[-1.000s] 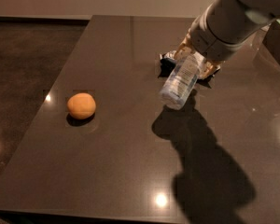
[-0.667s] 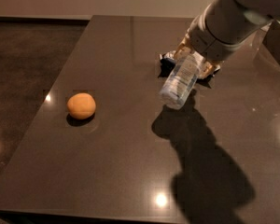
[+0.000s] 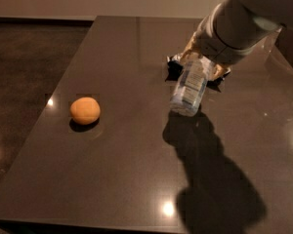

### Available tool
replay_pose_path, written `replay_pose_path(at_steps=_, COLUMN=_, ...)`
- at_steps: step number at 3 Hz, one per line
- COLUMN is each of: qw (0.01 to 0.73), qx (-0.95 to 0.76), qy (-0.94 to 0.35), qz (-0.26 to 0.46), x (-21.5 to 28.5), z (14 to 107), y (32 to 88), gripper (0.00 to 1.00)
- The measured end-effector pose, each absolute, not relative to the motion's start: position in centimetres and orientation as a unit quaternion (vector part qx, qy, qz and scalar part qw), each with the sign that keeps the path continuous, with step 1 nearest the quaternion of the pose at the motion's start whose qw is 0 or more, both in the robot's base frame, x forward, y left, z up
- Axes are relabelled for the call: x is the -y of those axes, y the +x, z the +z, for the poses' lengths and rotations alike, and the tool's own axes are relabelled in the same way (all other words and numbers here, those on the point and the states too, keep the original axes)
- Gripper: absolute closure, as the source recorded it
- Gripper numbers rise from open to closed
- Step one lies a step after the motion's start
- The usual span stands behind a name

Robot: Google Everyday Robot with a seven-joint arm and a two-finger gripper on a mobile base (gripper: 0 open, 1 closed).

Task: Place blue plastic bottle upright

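the table [image 3: 112, 179] is dark and glossy and fills most of the view, with a few small spots of light reflected on it. the arm [image 3: 239, 23] is thick and pale grey, and it comes in from the upper right corner and reaches down over the far right part of the table. its shadow [image 3: 210, 179] lies wide and dark on the table in the near right part.

the bottle [image 3: 189, 87] is in the right half of the table, below the end of the arm. it is tilted, with the top end up and to the right and the base down and to the left. the base is close to the table, just above the start of the shadow; i cannot tell if it touches. the cap is hidden.

the orange [image 3: 85, 110] sits alone on the left side, well apart from the bottle.

a dark crumpled wrapper [image 3: 173, 68] lies on the table just behind the bottle.

the gripper [image 3: 202, 62] is at the top end of the bottle, and its tan fingers [image 3: 193, 50] are pressed on the bottle from both sides.
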State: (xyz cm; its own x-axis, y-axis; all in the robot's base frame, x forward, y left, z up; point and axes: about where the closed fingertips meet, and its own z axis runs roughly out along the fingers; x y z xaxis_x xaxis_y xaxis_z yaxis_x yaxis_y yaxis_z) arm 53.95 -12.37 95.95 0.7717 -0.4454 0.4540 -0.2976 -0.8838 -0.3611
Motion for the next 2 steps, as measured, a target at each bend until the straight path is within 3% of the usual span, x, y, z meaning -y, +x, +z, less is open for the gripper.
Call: replay_pose_path(at_steps=2, qw=0.161, qx=-0.076, qy=-0.928, qz=-0.327, x=11.22, z=96.34, y=52.63, gripper=1.0)
